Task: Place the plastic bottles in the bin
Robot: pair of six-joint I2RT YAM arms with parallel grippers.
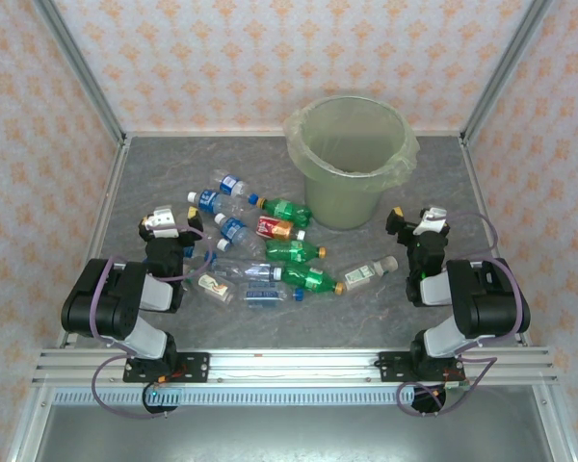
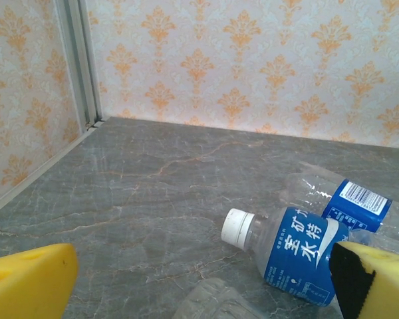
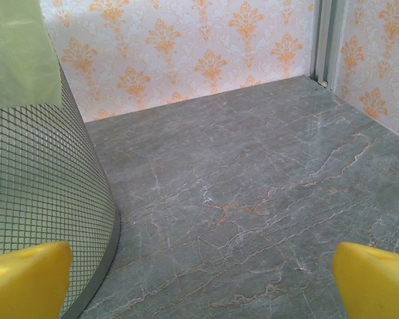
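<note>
Lab test cell: wallpapered panels (image 1: 270,58) in aluminium framing (image 1: 81,67) enclose a stone-look table (image 1: 366,318).

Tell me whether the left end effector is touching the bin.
Apart. The top view shows the left end effector at the left, with scattered bottles and bare table between it and the bin.

White-capped bottle (image 2: 279,247) lying on tabletop (image 2: 153,193), blue label showing large white Chinese characters. "矿", "水" and "特" reading fairly clearly, the rest warping over crushed plastic. Fine white print running along label's lower edge, too small to read.

Second blue-labelled bottle (image 2: 356,205) just behind, displaying white barcode panel; digits under bars not resolving.

Top view: red-labelled bottle (image 1: 275,227) among the pile, showing pale markings, too small to read.
</note>
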